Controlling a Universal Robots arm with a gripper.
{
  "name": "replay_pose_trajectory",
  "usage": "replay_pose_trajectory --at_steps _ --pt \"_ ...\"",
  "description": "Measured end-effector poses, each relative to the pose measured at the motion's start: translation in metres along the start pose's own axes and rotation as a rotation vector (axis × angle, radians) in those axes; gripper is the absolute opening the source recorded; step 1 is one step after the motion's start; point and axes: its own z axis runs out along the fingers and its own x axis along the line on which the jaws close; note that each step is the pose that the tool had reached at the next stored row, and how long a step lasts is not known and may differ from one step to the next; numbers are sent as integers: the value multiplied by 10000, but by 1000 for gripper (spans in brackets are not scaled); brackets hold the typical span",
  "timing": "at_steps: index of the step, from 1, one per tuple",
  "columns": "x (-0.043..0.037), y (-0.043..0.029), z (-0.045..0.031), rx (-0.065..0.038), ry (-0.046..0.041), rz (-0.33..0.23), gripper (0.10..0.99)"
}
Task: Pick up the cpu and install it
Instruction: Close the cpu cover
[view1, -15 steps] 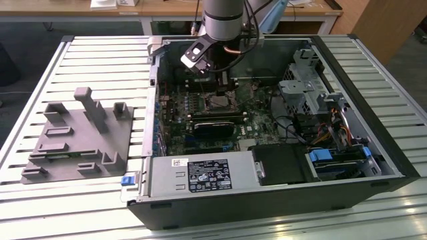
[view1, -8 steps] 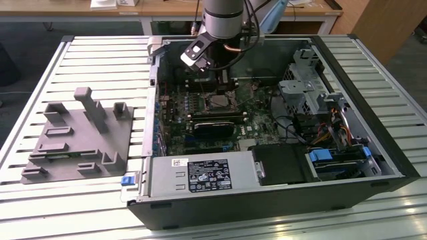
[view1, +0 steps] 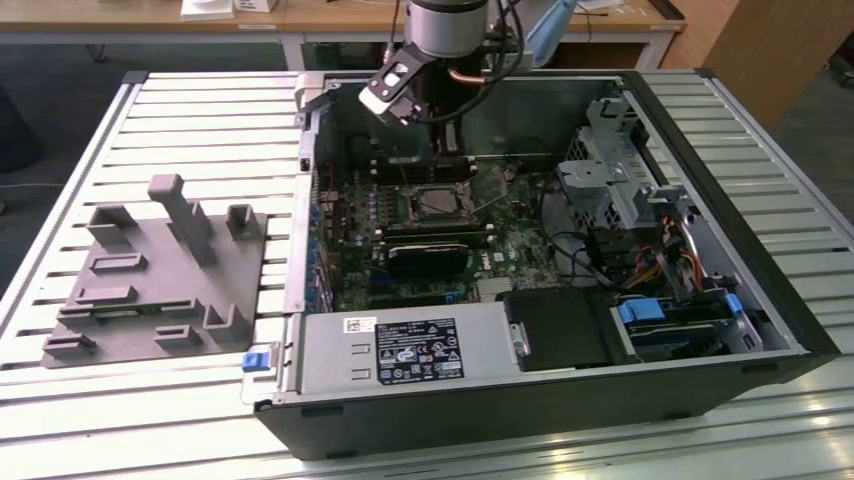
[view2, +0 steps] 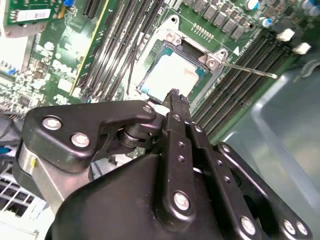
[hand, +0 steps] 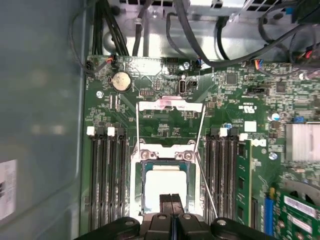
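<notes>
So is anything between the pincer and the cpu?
Nothing visible. In the first wrist view the cpu lies bare in the socket, with the hold-down frame open. The pincer hangs at the cpu's edge.

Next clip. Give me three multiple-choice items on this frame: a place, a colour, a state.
1. The cpu lies: A outside the case; B in the socket; C between the fingers.
2. The studded tray is: A grey; B blue; C red.
3. The gripper is: A wide open; B shut, empty; C shut on a cable.
Key: 1 B, it sits within the socket's metal frame; 2 A, grey in the exterior view; 3 B, the fingertips meet over the cpu with nothing between.
</notes>
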Motion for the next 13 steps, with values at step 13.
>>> replay_pose_trajectory --at_steps 13 --pt "-53 -26 -189 1 110 9 106"
